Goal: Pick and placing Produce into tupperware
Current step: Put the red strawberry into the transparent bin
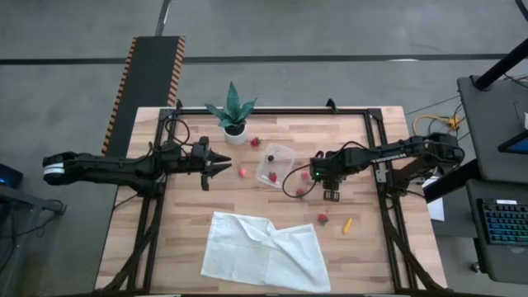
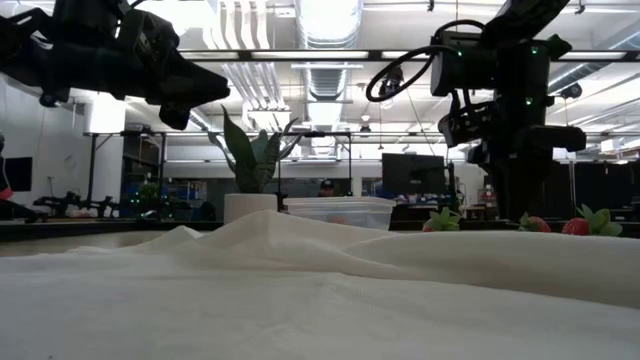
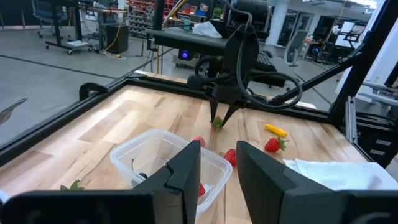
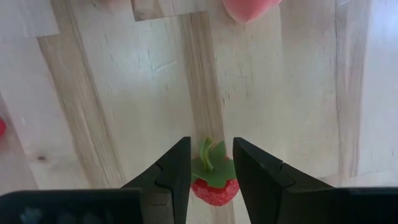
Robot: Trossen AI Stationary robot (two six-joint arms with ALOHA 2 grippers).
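The clear tupperware (image 1: pixel 276 163) (image 3: pixel 155 155) stands at mid-table with a dark berry (image 1: pixel 270 154) and a red piece (image 1: pixel 272 176) inside. My right gripper (image 4: pixel 211 168) (image 3: pixel 219 119) hangs just right of it, pointing down, part open around a strawberry (image 4: pixel 214 186). My left gripper (image 3: pixel 219 171) (image 1: pixel 221 165) hovers level to the left of the tupperware, open, with nothing between its fingers. Loose strawberries lie on the wood (image 1: pixel 242 172) (image 1: pixel 256 142) (image 1: pixel 299 191) (image 1: pixel 322 218), and an orange-yellow piece (image 1: pixel 347 224) lies near the last one. My right gripper holds its two fingers open around the strawberry, on the fruit's opposite sides just below the green leaf cap (image 4: pixel 211 167). The fingers come from above, pointing down. The strawberry sits cap up, on the table.
A white cloth (image 1: pixel 264 252) lies crumpled near the table's front edge. A green plant in a white pot (image 1: pixel 235 130) stands at the far edge, behind the tupperware. Black frame rails (image 1: pixel 381 140) run along the table's sides.
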